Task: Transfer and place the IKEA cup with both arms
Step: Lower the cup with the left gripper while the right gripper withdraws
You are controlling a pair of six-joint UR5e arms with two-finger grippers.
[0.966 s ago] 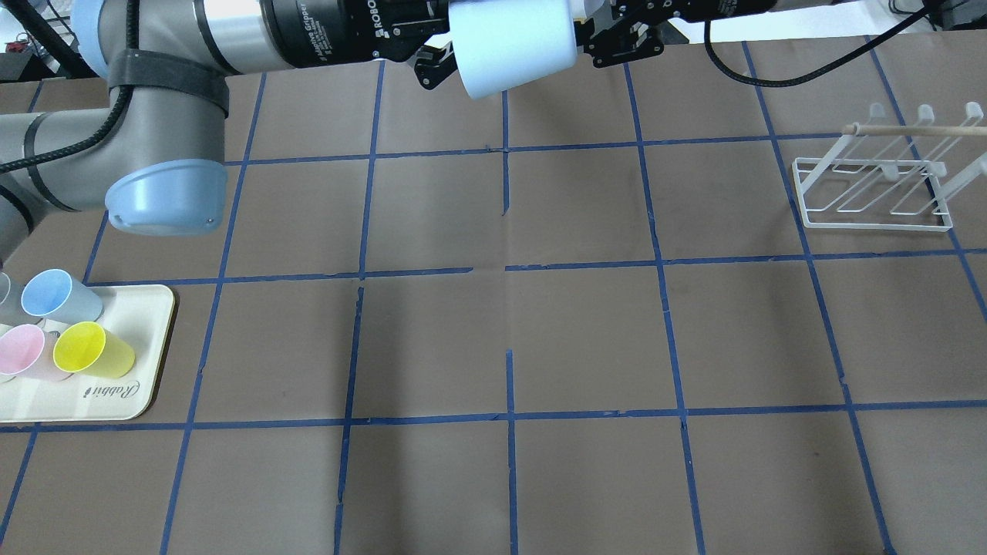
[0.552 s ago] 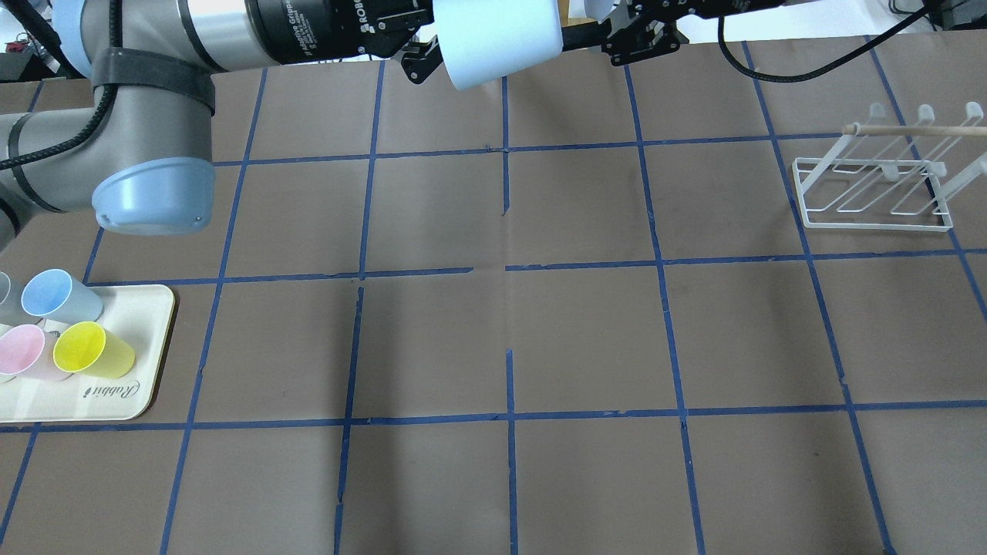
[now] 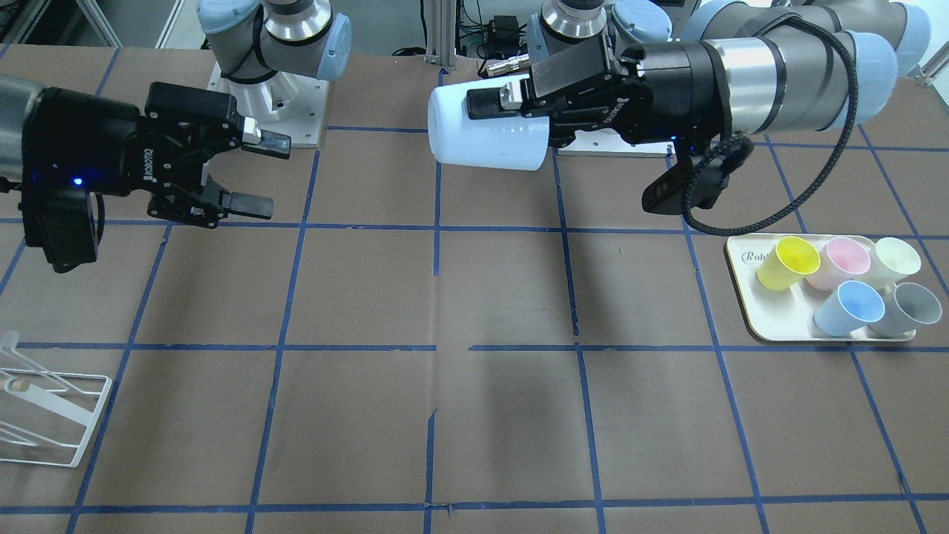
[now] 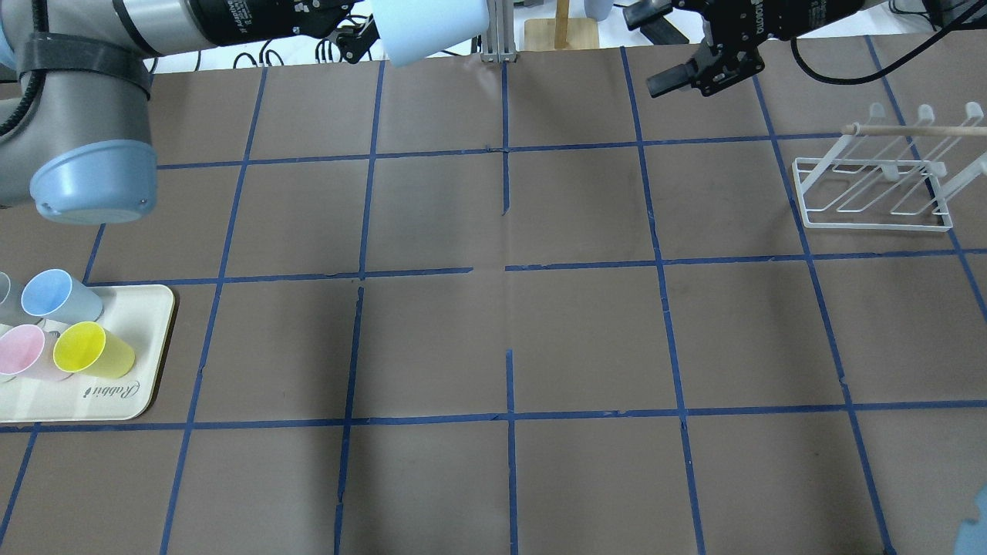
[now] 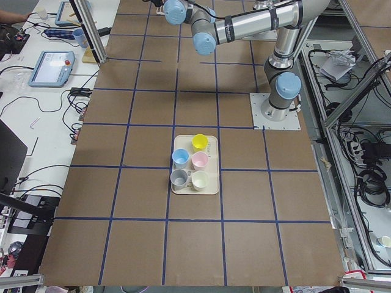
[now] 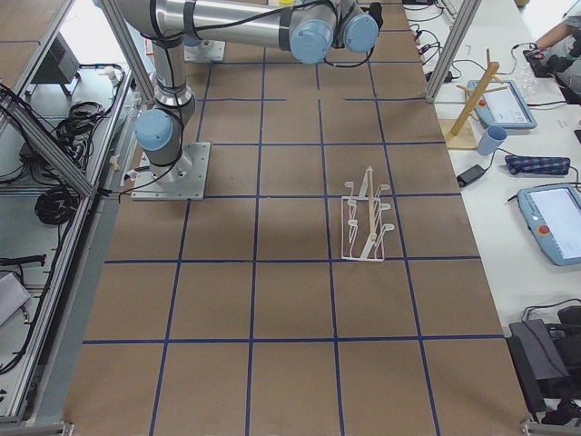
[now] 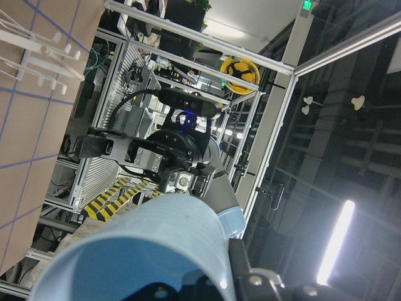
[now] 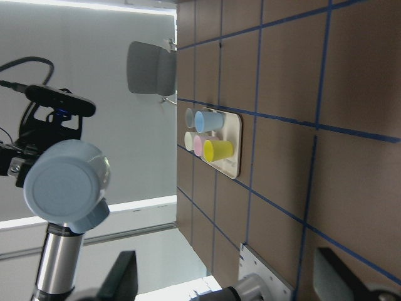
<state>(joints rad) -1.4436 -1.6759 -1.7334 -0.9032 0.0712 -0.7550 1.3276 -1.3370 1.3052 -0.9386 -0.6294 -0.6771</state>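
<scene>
Pale-blue plastic tumbler (image 3: pixel 482 148), lying sideways in the air above the brown papered bench (image 3: pixel 474 430), pinched by my left pincer (image 3: pixel 493 122); my right pincer (image 3: pixel 263 174), fingers (image 3: pixel 250 205) spread, faces the tumbler's base, well apart, also above the bench.

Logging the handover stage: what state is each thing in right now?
left gripper: shut on the IKEA cup.
right gripper: open, empty, apart from the cup.
IKEA cup: held in the air on its side, base toward the right gripper.
tray cups: five, upright on the tray.
rack: standing on the table.
</scene>
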